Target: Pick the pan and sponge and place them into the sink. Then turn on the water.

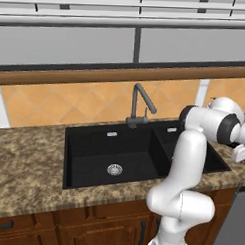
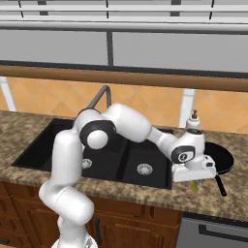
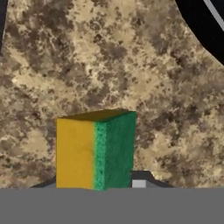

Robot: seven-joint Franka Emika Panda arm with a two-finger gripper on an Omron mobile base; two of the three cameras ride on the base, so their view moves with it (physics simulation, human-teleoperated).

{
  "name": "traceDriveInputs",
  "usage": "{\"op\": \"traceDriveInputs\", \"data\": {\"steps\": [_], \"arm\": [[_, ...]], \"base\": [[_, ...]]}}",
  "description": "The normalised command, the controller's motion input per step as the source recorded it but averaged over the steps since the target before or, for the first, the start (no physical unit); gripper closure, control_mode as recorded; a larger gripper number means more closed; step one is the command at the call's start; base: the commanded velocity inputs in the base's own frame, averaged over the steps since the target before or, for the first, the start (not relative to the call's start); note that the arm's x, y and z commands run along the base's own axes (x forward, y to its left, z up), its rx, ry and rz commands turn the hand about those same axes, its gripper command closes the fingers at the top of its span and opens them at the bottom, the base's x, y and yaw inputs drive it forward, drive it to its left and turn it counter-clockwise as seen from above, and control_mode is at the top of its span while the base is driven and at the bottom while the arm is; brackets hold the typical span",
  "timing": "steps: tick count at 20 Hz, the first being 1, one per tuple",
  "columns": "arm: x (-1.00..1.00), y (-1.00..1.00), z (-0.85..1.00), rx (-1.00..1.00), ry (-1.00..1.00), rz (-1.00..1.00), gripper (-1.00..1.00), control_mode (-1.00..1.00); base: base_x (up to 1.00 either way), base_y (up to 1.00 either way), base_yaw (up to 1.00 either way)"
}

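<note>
The yellow and green sponge (image 3: pixel 94 151) stands on edge between my fingertips, just over the speckled counter to the right of the sink (image 2: pixel 48 145). My gripper (image 2: pixel 195 183) is shut on it, with a dark fingertip (image 3: pixel 141 178) pressed against the green side. In the right base view the sponge (image 2: pixel 195 186) pokes out under the hand. The black pan (image 2: pixel 220 157) lies on the counter right behind the hand, its handle toward the front edge; its rim (image 3: pixel 205 26) also shows in the hand view. The black double sink (image 1: pixel 93 143) holds nothing, and no water runs from the faucet.
A grey faucet (image 1: pixel 140 102) rises behind the sink's divider. A white soap bottle (image 2: pixel 193 121) stands by the tiled wall behind my hand. My arm reaches across the small basin. Wooden cabinets and the counter's front edge (image 2: pixel 145 196) are below.
</note>
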Motion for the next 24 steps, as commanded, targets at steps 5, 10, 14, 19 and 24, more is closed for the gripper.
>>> {"op": "traceDriveInputs", "data": {"steps": [5,10,14,19,24], "arm": [[0.0,0.0,0.4,0.13,0.03,0.14,1.0,-1.0],[0.1,0.0,0.92,0.19,0.0,0.13,1.0,-1.0],[0.71,0.0,0.68,0.2,-0.01,0.12,1.0,-1.0],[0.57,0.03,0.2,0.27,-0.11,0.08,1.0,-1.0],[0.71,-0.36,-0.15,0.15,-0.02,0.04,1.0,-1.0]], "base": [[0.0,0.0,0.0],[0.0,0.0,0.0],[0.0,0.0,0.0],[0.0,0.0,0.0],[0.0,0.0,0.0]]}}
